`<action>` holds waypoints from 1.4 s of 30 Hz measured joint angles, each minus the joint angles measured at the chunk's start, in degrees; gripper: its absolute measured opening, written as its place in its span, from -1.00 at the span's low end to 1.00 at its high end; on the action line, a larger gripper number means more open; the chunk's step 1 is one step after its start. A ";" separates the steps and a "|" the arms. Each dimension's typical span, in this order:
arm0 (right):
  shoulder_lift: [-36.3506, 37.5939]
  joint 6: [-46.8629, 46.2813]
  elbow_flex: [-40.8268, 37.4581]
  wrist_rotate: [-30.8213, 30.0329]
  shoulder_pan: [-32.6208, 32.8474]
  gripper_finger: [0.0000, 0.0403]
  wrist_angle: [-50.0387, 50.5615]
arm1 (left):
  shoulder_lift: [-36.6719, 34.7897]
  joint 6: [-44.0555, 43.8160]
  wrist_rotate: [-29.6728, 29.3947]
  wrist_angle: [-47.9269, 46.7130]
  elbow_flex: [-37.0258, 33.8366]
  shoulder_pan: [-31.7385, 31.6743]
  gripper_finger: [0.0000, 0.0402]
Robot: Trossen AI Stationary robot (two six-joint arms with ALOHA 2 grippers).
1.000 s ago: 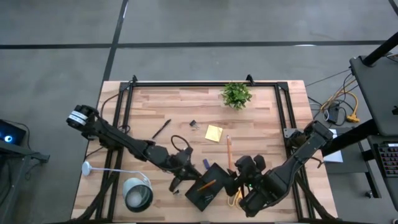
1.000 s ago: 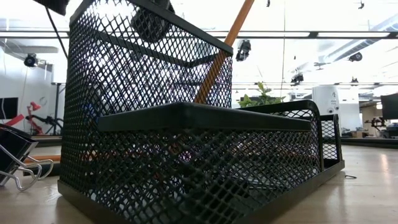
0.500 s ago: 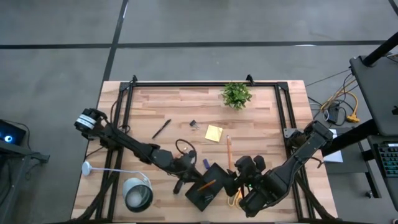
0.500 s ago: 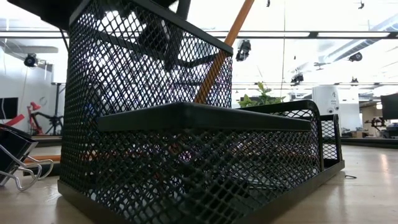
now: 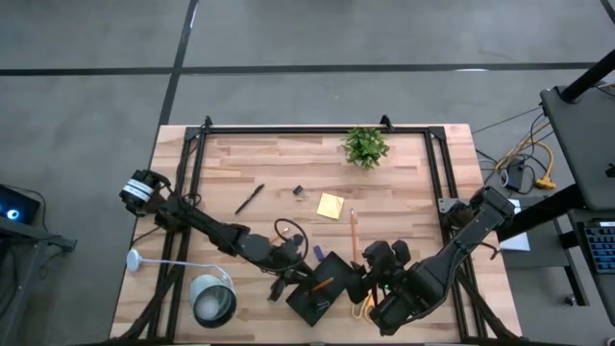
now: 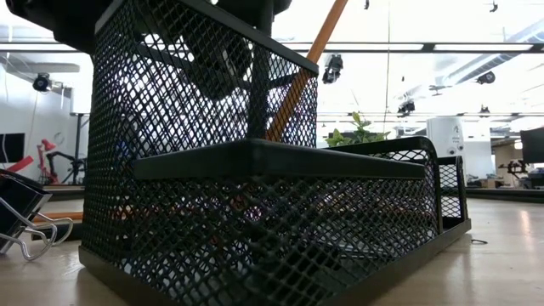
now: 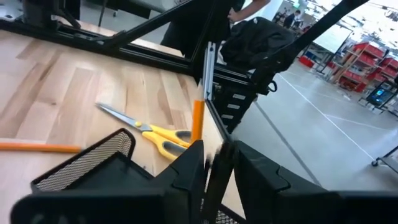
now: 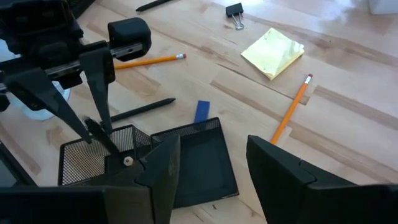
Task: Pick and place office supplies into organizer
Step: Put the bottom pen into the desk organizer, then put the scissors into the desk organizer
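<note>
The black mesh organizer (image 5: pixel 320 286) stands near the table's front edge, with an orange pencil (image 6: pixel 306 68) leaning in its tall cup (image 6: pixel 170 127). My left gripper (image 5: pixel 291 279) is at the cup's top, reaching in from the table's left. Its fingers stand slightly open on either side of a thin black pen (image 7: pixel 217 177). The pen stands upright in the cup (image 6: pixel 259 85). My right gripper (image 8: pixel 211 146) hovers open over the organizer's low tray (image 8: pixel 199 165) with nothing between its fingers. My left gripper has the black pen's upper part (image 7: pixel 217 168) between its two fingers, which come nearly level from the table's left and lie across the pen. The pen stands upright with its lower part inside the mesh cup. Whether the fingers touch it I cannot tell.
Yellow-handled scissors (image 7: pixel 149 130) lie right of the organizer. Two pencils (image 8: pixel 291 112) (image 8: pixel 149 60), two black pens (image 8: pixel 140 109), a blue piece (image 8: pixel 202 111), a yellow pad (image 5: pixel 331 206) and a binder clip (image 5: pixel 299 193) lie loose. A plant (image 5: pixel 365 146) stands far back, a lamp (image 5: pixel 213 300) front left.
My left gripper has come down toward the organizer's mesh cup and a little toward the table's right edge. In the low view the black pen has sunk from the cup's rim down into the cup. My right gripper has kept still.
</note>
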State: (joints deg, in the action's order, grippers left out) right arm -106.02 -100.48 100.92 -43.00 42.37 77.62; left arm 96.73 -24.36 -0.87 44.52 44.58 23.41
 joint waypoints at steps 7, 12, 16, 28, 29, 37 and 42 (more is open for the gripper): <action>0.00 0.09 -0.11 0.00 0.00 -0.14 0.04 | 0.11 1.27 -0.13 -1.82 0.00 -0.04 -0.64; 0.00 -0.11 -0.22 -0.02 0.00 -0.14 0.09 | -1.72 1.21 -0.18 -1.79 0.29 -0.03 -0.64; 0.00 -2.18 -0.45 0.01 0.00 -0.14 0.61 | -6.26 3.46 -1.41 -1.36 0.49 -0.34 -0.64; -0.32 -13.82 -0.48 17.61 1.64 -0.21 0.83 | -20.26 7.27 -3.61 -2.29 0.39 -3.23 -0.63; -0.33 -14.65 -0.48 17.74 2.09 -0.22 0.54 | -20.89 7.89 -3.73 -2.35 0.39 -3.43 -0.63; -1.16 -24.96 -1.13 24.29 6.97 -0.29 -0.71 | -24.51 10.31 -3.68 -4.75 0.37 -3.52 -0.63; -4.19 -27.95 -1.41 28.93 8.04 -0.33 -1.44 | -24.61 10.08 -3.64 -4.83 0.37 -3.53 -0.63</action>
State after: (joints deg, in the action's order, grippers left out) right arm -110.21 -128.42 99.51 -14.07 50.41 76.18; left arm 72.11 -14.28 -4.51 39.68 44.95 19.88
